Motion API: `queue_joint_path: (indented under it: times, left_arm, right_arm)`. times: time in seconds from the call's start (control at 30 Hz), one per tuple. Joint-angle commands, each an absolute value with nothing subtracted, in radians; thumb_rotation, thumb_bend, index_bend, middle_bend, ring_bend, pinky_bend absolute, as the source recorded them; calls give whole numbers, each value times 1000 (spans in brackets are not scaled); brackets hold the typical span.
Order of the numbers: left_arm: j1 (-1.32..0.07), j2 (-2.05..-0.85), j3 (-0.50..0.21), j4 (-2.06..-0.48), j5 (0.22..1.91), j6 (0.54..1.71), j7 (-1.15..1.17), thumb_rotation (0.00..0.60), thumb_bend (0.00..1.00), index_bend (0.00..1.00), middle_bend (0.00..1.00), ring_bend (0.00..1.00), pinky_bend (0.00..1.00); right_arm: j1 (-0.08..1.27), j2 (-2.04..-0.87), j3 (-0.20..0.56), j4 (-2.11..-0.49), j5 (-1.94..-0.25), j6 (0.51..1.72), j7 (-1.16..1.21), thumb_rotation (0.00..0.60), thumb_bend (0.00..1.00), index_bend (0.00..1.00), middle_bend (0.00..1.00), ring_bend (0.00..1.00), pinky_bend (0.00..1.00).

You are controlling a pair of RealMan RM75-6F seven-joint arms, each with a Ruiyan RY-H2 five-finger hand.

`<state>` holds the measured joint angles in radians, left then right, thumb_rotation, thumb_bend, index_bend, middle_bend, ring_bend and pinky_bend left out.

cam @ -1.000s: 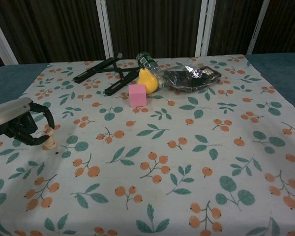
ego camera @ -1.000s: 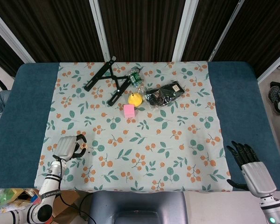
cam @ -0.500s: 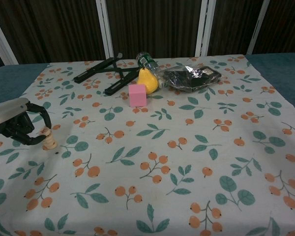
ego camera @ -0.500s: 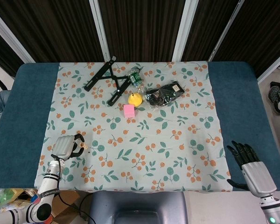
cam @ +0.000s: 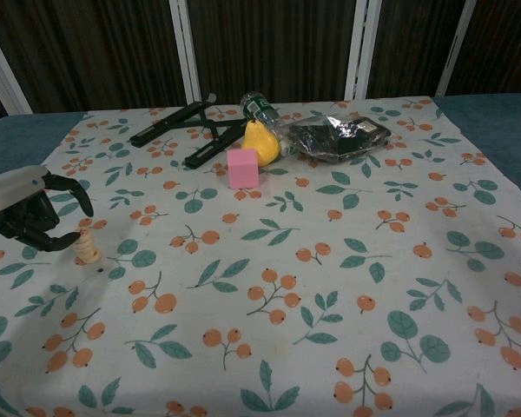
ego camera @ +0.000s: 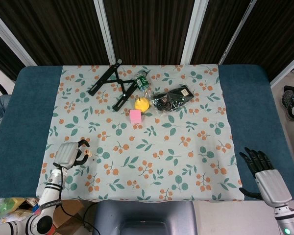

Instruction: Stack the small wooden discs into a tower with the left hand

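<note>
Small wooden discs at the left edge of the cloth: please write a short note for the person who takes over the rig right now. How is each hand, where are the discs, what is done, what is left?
Left hand: fingers apart, holding nothing, just left of the stack of small wooden discs; contact cannot be judged.
Right hand: open, idle at the table's near right corner, off the floral cloth.
Discs: one short upright tower near the cloth's left edge. I see no loose discs elsewhere.
Done: the tower appears built and stands by itself.
Left: probably only drawing the left hand away without knocking it. Disc count is too small to tell.
</note>
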<state>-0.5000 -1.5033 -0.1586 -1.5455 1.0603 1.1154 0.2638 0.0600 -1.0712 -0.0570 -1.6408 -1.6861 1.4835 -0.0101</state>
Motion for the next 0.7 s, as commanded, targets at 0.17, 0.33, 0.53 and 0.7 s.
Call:
queue_joint_path:
  times: [0.17, 0.33, 0.53, 0.7]
  left_arm:
    - [-355, -1313, 25, -1700, 1495, 1342, -33, 600, 399, 190, 472, 469, 620]
    - [-216, -1235, 178, -1614, 1717, 1542, -145, 600, 401, 48, 77, 21, 12]
    - [-138, -1228, 190, -1558, 1772, 1658, -108, 600, 381, 0, 0, 0, 0]
    - [-135, -1228, 169, -1547, 1755, 1637, -87, 600, 380, 0, 0, 0, 0]
  right_arm:
    - [59, -1072, -56, -1639, -1682, 1483, -15, 600, 204, 0, 0, 0, 0]
    - [59, -1079, -60, -1641, -1685, 1476, -37, 600, 205, 0, 0, 0, 0]
    - [60, -1091, -61, -1642, -1686, 1468, -67, 600, 204, 0, 0, 0, 0]
    - [61, -1098, -65, -1644, -1689, 1460, -90, 600, 205, 0, 0, 0, 0]
